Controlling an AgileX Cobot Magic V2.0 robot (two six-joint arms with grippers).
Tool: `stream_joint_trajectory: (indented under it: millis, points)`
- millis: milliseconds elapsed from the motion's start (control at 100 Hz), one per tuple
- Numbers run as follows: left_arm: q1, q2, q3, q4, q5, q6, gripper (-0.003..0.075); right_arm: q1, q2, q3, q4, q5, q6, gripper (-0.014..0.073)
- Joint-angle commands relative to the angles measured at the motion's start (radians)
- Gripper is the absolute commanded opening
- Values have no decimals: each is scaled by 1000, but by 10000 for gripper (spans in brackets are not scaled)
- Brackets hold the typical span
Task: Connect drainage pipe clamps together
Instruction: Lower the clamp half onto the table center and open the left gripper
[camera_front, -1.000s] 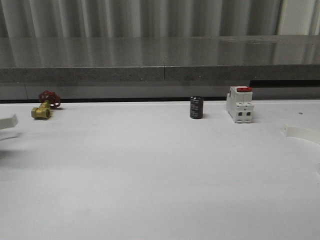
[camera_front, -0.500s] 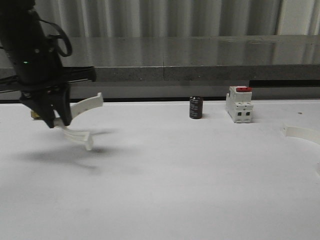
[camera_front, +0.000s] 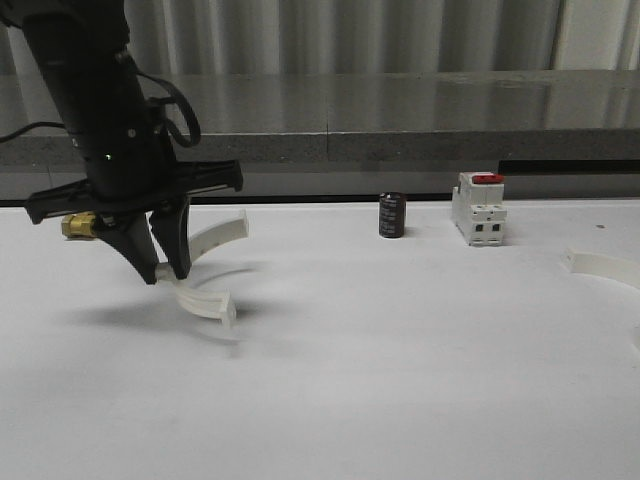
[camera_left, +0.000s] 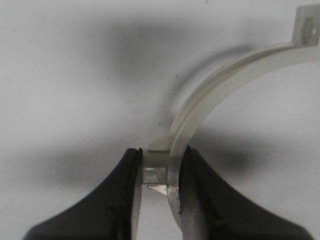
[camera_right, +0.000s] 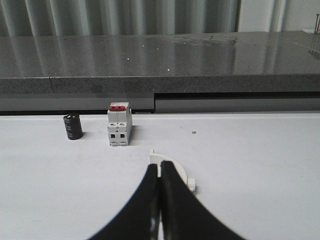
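One white half-ring clamp (camera_front: 203, 268) hangs just above the table (camera_front: 350, 380) at the left, pinched by the left gripper (camera_front: 166, 268). In the left wrist view the black fingers (camera_left: 120, 190) are clamped across the band (camera_left: 176, 170) and its small outer lug, with the arc sweeping away to a flat end tab (camera_left: 306, 26). In the front view the held arc opens toward the right, one tab raised toward the far side, the other dipped toward the near side.

The second clamp (camera_front: 598, 266) lies flat on the table at the far right edge, well apart from the first. In the right wrist view it (camera_right: 175, 169) sits just beyond the right gripper (camera_right: 159, 200), whose fingers are pressed together on nothing.

So the mate lies to the right of the held piece, across most of the table, and the right arm is clearly the nearer one to it. The joining likely turns on bringing the two open sides to face each other, tabs meeting tabs.

Between them, along the far edge, stand a black cylinder (camera_front: 392, 215) and a white block with a red top (camera_front: 479, 208); a brass valve (camera_front: 82, 224) peeks out behind the left arm.
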Motion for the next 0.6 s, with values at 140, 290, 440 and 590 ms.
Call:
stream_joint_trajectory:
  millis: [140,290,440,590]
  points:
    - [-7,-25,-29,-18,14,-12,-20,-4,-15,-17,1,-84,-10,-66]
    - [-7,-25,-29,-21,22,-12,15,-4,-15,-17,1,-84,-10,-66]
    - [-7,-25,-29,-21,20,-12,181,-4,-15,-17,1,-84,-10,-66]
    - [-7,-25,-29,-7,13,-12,225,-4,-15,-17,1,-84,-10,-66]
